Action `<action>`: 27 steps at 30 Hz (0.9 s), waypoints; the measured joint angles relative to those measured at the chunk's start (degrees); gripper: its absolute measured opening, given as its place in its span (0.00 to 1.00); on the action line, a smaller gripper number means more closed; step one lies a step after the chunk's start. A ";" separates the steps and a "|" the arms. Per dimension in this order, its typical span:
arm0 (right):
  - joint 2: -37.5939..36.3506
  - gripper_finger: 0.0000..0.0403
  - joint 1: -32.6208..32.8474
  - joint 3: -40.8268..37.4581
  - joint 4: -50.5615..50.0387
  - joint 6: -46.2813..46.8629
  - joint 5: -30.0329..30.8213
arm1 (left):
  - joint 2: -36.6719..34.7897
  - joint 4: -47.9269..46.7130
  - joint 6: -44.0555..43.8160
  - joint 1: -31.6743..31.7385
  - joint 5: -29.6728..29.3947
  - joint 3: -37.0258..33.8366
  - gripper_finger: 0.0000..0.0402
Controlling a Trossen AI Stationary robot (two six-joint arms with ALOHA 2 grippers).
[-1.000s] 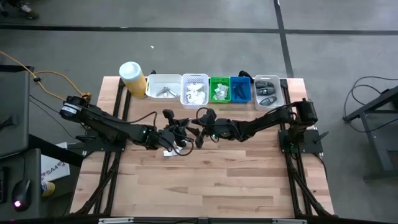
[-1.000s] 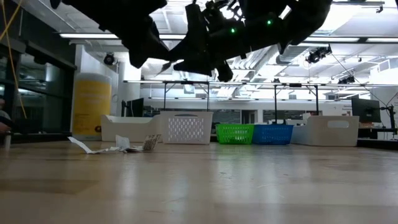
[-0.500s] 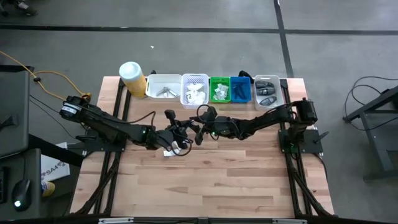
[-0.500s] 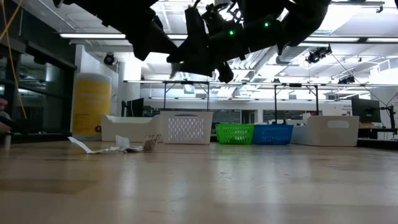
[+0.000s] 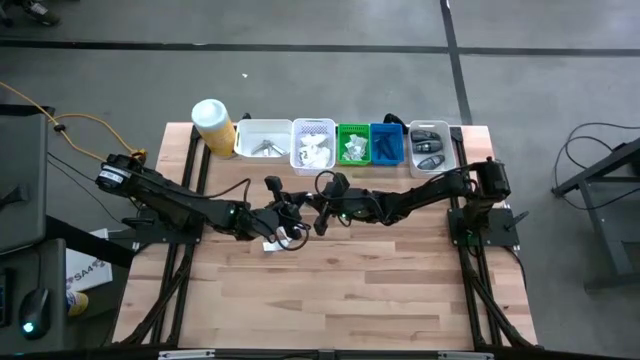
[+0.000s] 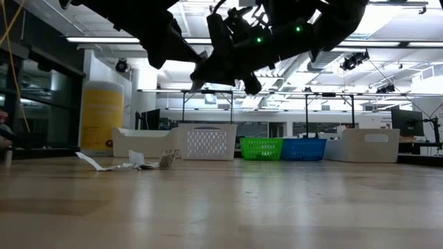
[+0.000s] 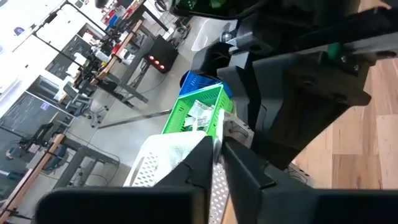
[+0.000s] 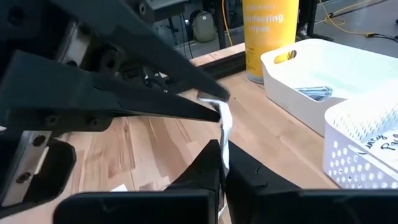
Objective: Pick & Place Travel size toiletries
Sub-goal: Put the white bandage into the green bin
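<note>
Both claws meet mid-frame above the table (image 5: pixel 330 290): the right claw (image 8: pixel 221 163) is clamped on a white sachet (image 8: pixel 224 124), and the left claw (image 8: pixel 208 104) pinches its upper end. More sachets (image 6: pixel 128 163) lie at lower left.

Two dark jointed arms (image 5: pixel 180 205) — black cables, green lights.

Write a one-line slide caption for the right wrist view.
Both end effectors pinch one clear sachet above the table, the right from below, the left from above, near white bins.
</note>
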 joint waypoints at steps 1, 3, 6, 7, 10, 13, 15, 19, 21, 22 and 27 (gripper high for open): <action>0.00 0.01 0.00 0.00 -0.13 -0.01 0.01 | 0.00 0.03 0.00 0.00 -0.01 0.00 0.11; -0.05 0.01 -0.18 0.00 -0.46 0.00 0.09 | 0.00 0.03 0.04 0.00 -0.02 0.00 0.17; -1.11 0.01 -0.90 0.01 -3.69 0.49 0.18 | -0.65 -0.68 0.74 0.00 -0.53 0.00 0.28; -1.31 0.01 -1.30 0.07 -4.59 0.88 0.27 | -1.02 -0.88 1.03 0.00 -0.61 0.00 0.32; -3.85 0.01 -3.28 -0.11 -10.67 1.24 0.63 | -2.19 -3.23 0.54 -0.02 -3.35 0.00 0.42; -6.70 0.01 -6.17 0.10 -16.33 1.27 1.44 | -3.74 -7.61 -1.83 -0.02 -6.65 0.00 0.48; -8.25 0.01 -8.61 0.02 -20.60 1.25 3.16 | -4.75 -11.38 -4.99 -0.02 -7.23 0.02 0.50; -10.55 0.01 -14.32 0.02 -27.45 1.08 6.31 | -6.16 -19.84 -13.20 0.00 -7.08 0.02 0.49; -10.78 0.01 -17.66 0.02 -30.42 1.09 6.27 | -6.52 -23.48 -17.21 -0.02 -6.78 0.00 0.49; -10.73 0.01 -19.23 0.00 -31.33 1.10 5.93 | -6.56 -24.90 -19.30 -0.01 -6.51 0.01 0.49; -10.53 0.01 -26.45 0.00 -33.49 1.38 5.13 | -6.56 -32.95 -28.09 0.02 -6.03 0.00 0.49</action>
